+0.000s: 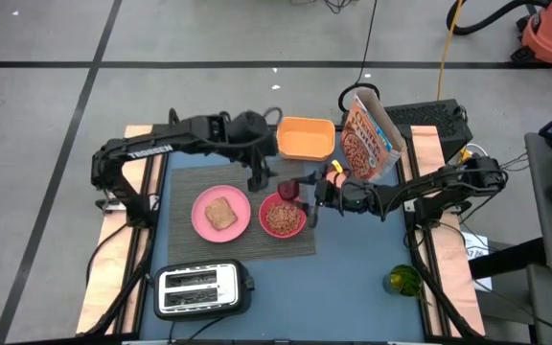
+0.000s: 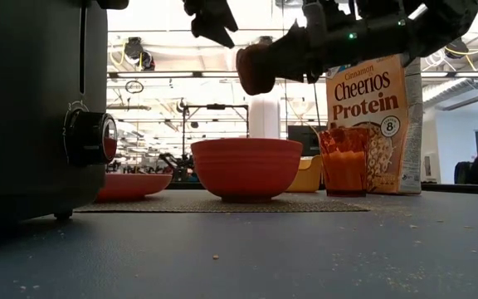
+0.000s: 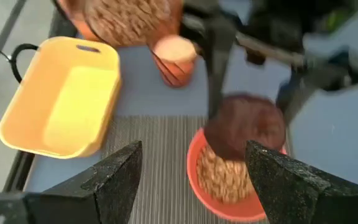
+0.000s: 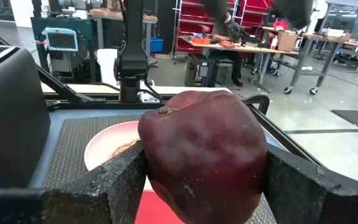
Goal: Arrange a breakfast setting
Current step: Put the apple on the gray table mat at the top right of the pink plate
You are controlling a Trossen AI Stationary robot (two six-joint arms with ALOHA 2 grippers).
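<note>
1. Where the grey placemat (image 1: 233, 206) lies on the table (image 1: 353, 278), its long axis runs across the table from the left arm's side to the right arm's.
2. Plate (image 1: 220, 213): on the mat, left part, carrying the toast (image 1: 221, 213), which lies flat.
3. Bowl (image 1: 282, 217): on the mat just beside the plate, upright, filled with cereal.
4. Fruit (image 4: 204, 155): dark red, clamped between the fingers of the right gripper (image 1: 307, 197), held in the air above the bowl's far rim; stem end faces upward in the right wrist view.
5. Left gripper (image 1: 261, 177): above the mat's far edge, fingers spread wide, holding nothing.
6. Off the mat: yellow tub (image 1: 306, 139), cereal box (image 1: 366, 139), orange cup (image 2: 343, 160), toaster (image 1: 202, 287).
</note>
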